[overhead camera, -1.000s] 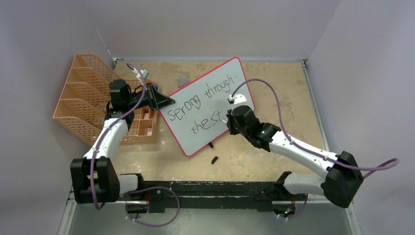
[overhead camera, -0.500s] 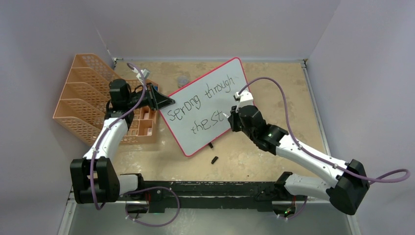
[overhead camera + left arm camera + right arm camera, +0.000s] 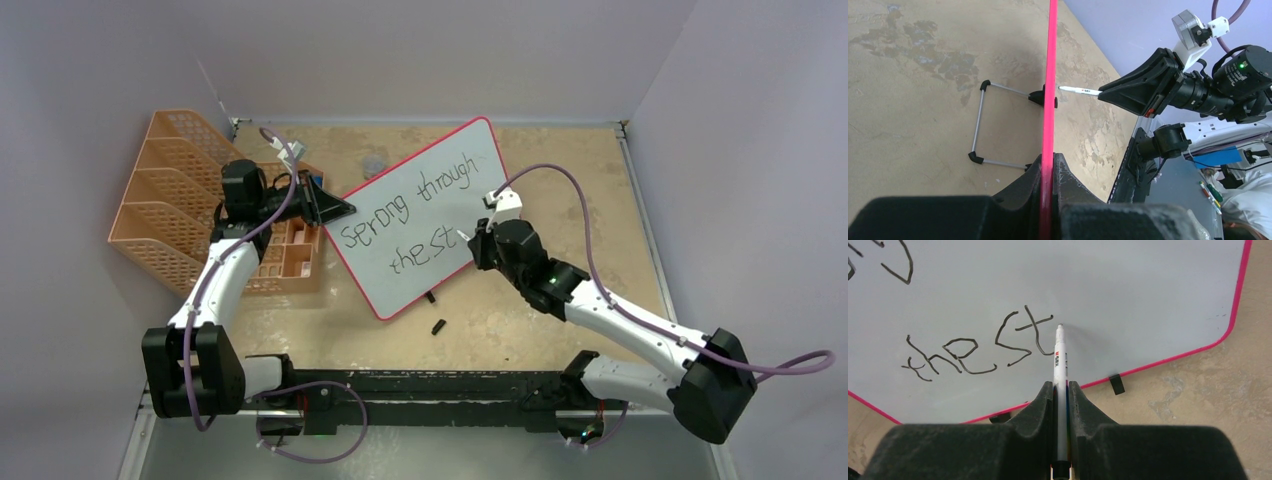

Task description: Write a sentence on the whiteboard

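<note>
1. Whiteboard (image 3: pixel 455 185): stands at the middle of the counter (image 3: pixel 570 170), turned at a slant, with its left corner just beside the orange file rack (image 3: pixel 165 215). Small black feet (image 3: pixel 1116 383) show under its lower edge. In the left wrist view a wire stand (image 3: pixel 979 122) rests on the counter behind it.

2. Sentence (image 3: pixel 400 215): two slanted lines of black marker letters. The upper line reads roughly "Sprong through". The lower line reads "the st" and ends there. The board to the right of the "t" is blank.

3. Left tool (image 3: pixel 1048 162): both fingers are pressed onto the red frame at the board's left corner, one on each face, clamping the board edge between them.

4. Right tool (image 3: pixel 1061 387): the fingers are clamped on a white marker (image 3: pixel 1060 360), which projects forward from between them. The marker points at the board's writing face. Its tip sits just right of the "t", at the height of the crossbar. The views do not settle whether the tip touches the surface or stands just off it.

5. Counter, near side: a small black piece (image 3: pixel 438 326) lies near the board's lower edge, apart from both tools.
</note>
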`<move>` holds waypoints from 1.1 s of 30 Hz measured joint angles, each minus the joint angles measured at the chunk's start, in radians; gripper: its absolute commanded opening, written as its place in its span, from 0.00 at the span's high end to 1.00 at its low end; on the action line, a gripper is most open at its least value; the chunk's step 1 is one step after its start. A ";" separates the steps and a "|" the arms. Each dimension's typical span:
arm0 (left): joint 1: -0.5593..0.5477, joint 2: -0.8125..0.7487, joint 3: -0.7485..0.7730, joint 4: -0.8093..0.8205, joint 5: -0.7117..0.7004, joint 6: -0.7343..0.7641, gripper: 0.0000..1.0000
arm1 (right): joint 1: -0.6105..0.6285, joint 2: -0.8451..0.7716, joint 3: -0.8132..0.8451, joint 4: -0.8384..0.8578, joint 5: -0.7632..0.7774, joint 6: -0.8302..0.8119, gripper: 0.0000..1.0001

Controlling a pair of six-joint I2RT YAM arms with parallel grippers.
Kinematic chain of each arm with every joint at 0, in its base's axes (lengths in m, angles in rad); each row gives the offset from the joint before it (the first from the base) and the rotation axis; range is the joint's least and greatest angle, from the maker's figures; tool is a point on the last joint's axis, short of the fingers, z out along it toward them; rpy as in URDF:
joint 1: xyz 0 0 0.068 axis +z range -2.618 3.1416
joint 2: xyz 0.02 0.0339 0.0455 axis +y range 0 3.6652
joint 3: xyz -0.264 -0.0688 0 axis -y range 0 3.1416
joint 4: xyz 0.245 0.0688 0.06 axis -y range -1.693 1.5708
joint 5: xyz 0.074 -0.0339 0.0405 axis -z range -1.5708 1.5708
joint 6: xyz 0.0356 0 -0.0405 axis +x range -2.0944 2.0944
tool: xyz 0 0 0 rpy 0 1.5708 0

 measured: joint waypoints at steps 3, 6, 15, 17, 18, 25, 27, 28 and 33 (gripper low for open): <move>0.001 -0.001 0.000 0.000 0.002 0.000 1.00 | -0.021 0.000 -0.003 0.009 -0.006 0.000 1.00; 0.001 -0.001 0.000 0.000 0.004 0.000 1.00 | -0.034 -0.002 -0.004 0.023 -0.008 0.000 1.00; 0.001 -0.001 0.000 0.001 0.010 -0.002 1.00 | -0.045 -0.003 -0.011 0.058 -0.033 -0.001 1.00; 0.001 -0.001 0.000 0.002 0.011 -0.002 1.00 | -0.046 -0.001 -0.011 0.060 -0.033 -0.001 1.00; 0.002 -0.001 0.000 0.002 0.011 -0.002 1.00 | -0.046 0.002 -0.011 0.063 -0.033 -0.001 1.00; 0.002 -0.001 0.000 0.002 0.013 -0.003 1.00 | -0.051 0.025 -0.011 0.071 -0.037 -0.001 1.00; 0.002 -0.001 0.000 0.005 0.013 -0.005 1.00 | -0.053 0.029 -0.011 0.072 -0.040 0.000 1.00; 0.002 -0.001 0.000 0.008 0.013 -0.005 1.00 | -0.053 0.031 -0.011 0.072 -0.041 0.000 1.00; 0.003 -0.001 0.000 0.010 0.012 -0.008 1.00 | -0.053 0.035 -0.011 0.065 -0.057 0.000 1.00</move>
